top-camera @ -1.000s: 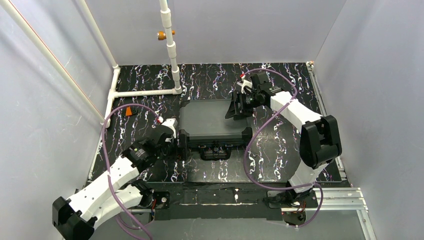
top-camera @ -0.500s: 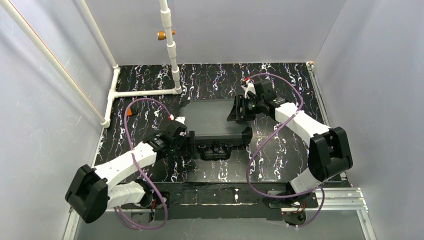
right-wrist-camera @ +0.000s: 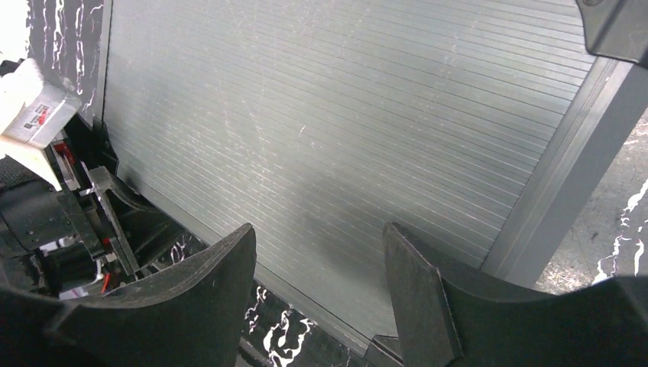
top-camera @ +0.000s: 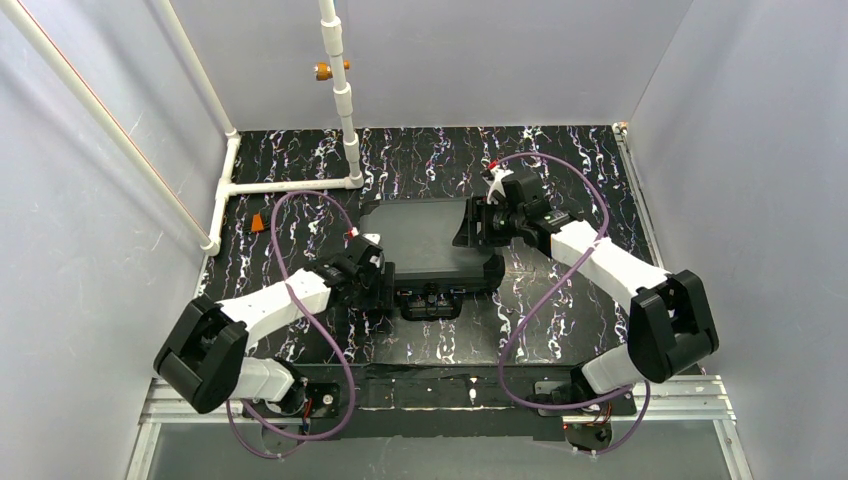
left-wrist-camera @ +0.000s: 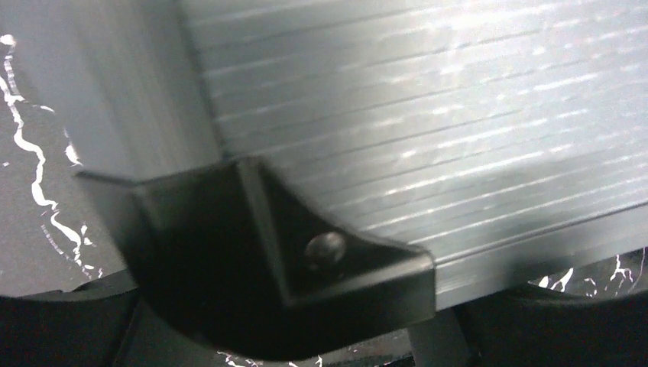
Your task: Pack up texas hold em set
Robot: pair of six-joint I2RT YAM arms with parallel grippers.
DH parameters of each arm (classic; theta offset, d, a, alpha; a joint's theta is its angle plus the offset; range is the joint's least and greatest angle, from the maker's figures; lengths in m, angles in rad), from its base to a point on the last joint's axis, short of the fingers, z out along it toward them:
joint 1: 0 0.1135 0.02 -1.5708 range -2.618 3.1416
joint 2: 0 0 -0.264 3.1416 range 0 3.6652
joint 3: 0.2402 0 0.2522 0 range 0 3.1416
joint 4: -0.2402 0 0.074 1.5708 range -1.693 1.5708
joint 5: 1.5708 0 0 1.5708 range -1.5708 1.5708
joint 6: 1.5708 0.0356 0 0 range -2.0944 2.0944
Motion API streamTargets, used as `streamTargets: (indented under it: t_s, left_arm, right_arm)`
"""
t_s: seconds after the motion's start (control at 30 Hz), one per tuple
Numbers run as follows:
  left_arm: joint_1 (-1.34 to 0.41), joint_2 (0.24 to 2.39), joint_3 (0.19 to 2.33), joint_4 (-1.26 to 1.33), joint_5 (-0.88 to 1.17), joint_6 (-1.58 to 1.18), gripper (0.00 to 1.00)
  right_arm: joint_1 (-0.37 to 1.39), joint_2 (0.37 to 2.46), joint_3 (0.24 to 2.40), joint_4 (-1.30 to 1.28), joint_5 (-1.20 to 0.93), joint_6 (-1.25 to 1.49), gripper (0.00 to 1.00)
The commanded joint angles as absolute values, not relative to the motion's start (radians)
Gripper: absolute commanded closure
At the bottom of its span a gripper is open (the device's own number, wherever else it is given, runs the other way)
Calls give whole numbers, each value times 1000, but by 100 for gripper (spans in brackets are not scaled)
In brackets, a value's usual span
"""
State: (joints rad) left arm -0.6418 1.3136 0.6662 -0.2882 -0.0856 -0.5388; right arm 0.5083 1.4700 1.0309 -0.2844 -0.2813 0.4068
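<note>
Here, one case [top-camera: 425, 235], one orange block [top-camera: 258, 222]

Soft, even light fills the overhead view, which is sharp. The left wrist view is smeared with blur, and glare streaks the case [left-wrist-camera: 458, 115] toward 1 o'clock. In the right wrist view the right gripper [right-wrist-camera: 319, 252] sits dark at 6 o'clock, with a blown-out white patch [right-wrist-camera: 30, 107] at 9 o'clock.

Plain grey walls [top-camera: 500, 60] enclose a black white-veined tabletop [top-camera: 420, 150], with white pipes [top-camera: 340, 90], perhaps plastic, back-left
</note>
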Motion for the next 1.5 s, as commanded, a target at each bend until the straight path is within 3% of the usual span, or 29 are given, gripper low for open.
streamTargets:
  t_s: [0.0,0.63,1.17,1.37,1.47]
  left_arm:
    - [-579,1388,714,-232,-141,-504,31]
    - [-534,1704,1016,-232,-60,-411,34]
    - [-535,1351,768,-271,-7,-487,34]
    - [-544,1262,696,-236,73,-554,39]
    - [-546,1250,668,-191,107,-583,47]
  right_arm:
    - [543,1509,891,-572,-163,423,29]
    - [555,1485,900,-592,-149,421,29]
    - [555,1489,1127,-592,-189,391,28]
    - [563,1552,1232,-575,-230,396,30]
    - [569,1583,1276,-563,-252,399,32]
